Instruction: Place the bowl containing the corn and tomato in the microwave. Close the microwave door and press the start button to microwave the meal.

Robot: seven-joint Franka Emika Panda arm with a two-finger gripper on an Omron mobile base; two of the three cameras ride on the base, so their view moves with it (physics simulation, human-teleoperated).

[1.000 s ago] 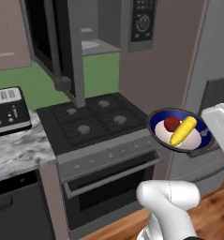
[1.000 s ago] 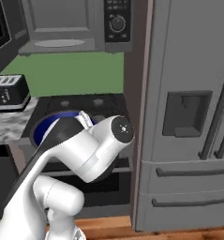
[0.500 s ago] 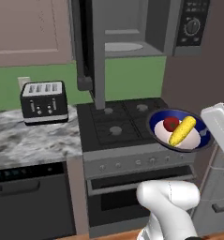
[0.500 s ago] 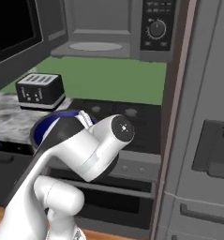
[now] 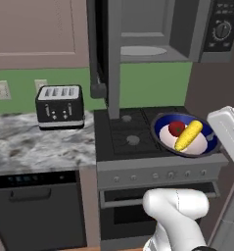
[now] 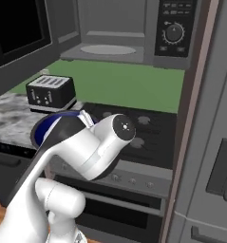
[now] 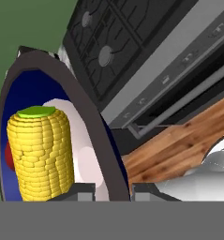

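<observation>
Gripper (image 7: pixel 113 190) clamps the rim of the bowl (image 5: pixel 187 134), one finger on each side of the wall (seen from the hand view). Inside lie the corn (image 5: pixel 188 136) and, touching it, the tomato (image 5: pixel 176 128). Held level, the bowl hangs in front of the stove (image 5: pixel 133 139). Higher up, the microwave (image 5: pixel 157 29) stands with its microwave door (image 5: pixel 105 49) swung open. A toaster (image 5: pixel 59 106) sits on the marble counter (image 5: pixel 35 147) to the left.
</observation>
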